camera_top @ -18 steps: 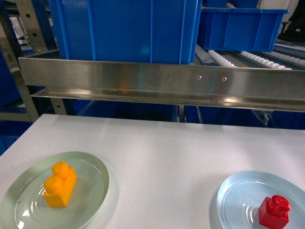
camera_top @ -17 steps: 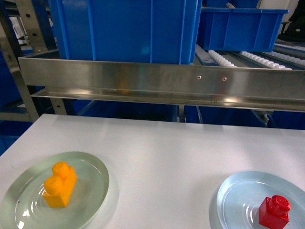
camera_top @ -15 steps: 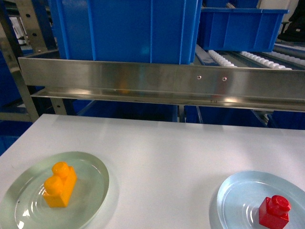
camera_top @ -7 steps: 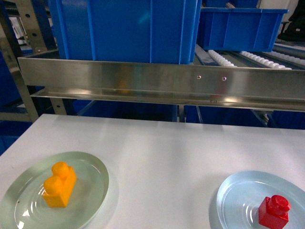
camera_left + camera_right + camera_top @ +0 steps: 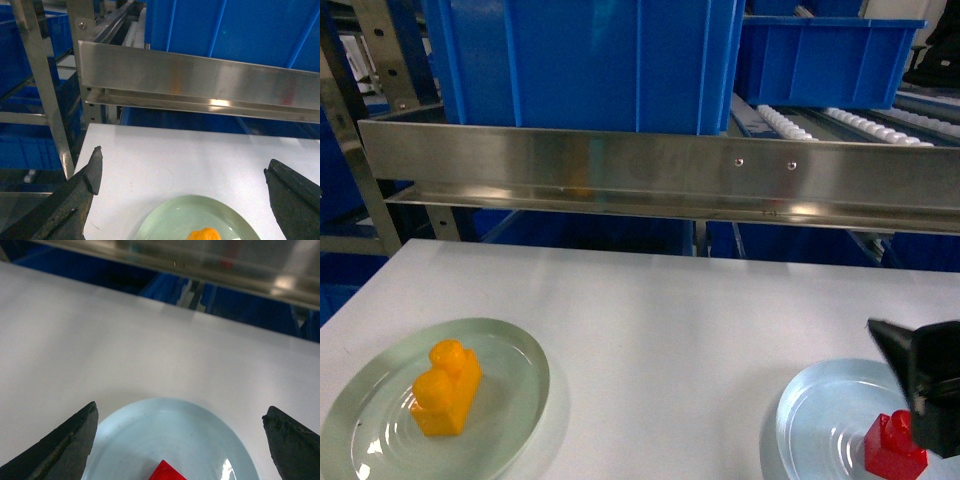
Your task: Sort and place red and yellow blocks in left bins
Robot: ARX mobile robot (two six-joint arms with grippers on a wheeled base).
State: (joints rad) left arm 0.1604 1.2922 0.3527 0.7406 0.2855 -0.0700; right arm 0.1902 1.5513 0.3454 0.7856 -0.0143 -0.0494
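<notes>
Red block (image 5: pixel 894 446) sits on the bluish glass plate (image 5: pixel 820 420), lower right of the head view, right pincer (image 5: pixel 925 395) directly above it, dark body covering its upper right. Right wrist view: jaws spread wide, holding nothing, red corner (image 5: pixel 167 471) between them at bottom centre. Yellow block (image 5: pixel 445 388) on the greenish plate (image 5: pixel 510 375), lower left. Left pincer (image 5: pixel 182 197) also wide open and empty, yellow block (image 5: pixel 202 234) between its tips at bottom edge. Count: one red, one yellow, two plates on the white desk (image 5: pixel 660 320), two blue bins up top, big one (image 5: pixel 585 60) upper left, smaller (image 5: pixel 825 60) upper right.
</notes>
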